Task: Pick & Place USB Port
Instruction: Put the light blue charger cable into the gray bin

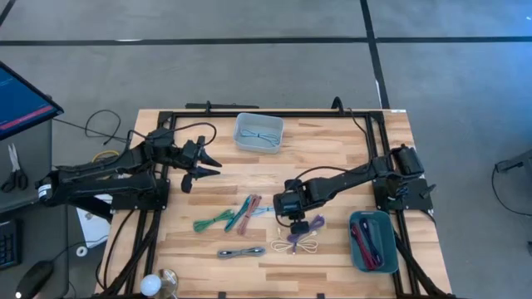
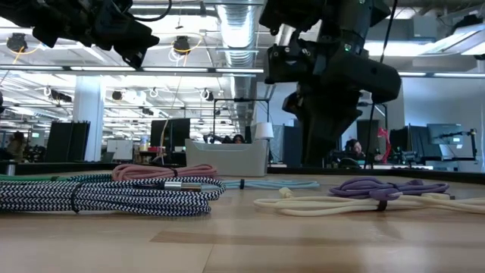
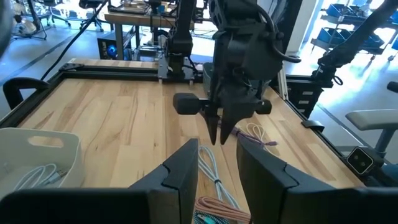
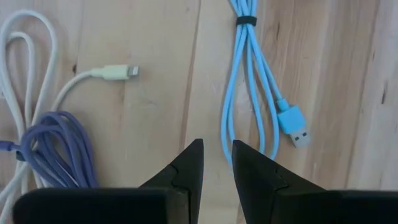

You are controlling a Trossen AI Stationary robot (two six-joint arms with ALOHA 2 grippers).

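Several bundled USB cables lie flat on the wooden table: a light blue cable [image 4: 252, 87] with its USB plug [image 4: 297, 127], a purple cable [image 4: 59, 146], a cream cable [image 4: 37, 56], and pink [image 1: 247, 212], green [image 1: 218, 220] and black-and-white braided [image 1: 241, 252] cables. My right gripper [image 4: 216, 155] hangs above the table, pointing down, slightly open, between the light blue and purple bundles and clear of both [image 2: 318, 144]. My left gripper [image 1: 199, 170] waits open above the table's left part.
A grey bin [image 1: 259, 133] near the far edge holds a pale cable. A teal bin [image 1: 371, 241] at the right near corner holds red and dark cables. A black frame [image 1: 378, 149] runs around the table. Bare wood lies between the grey bin and the cables.
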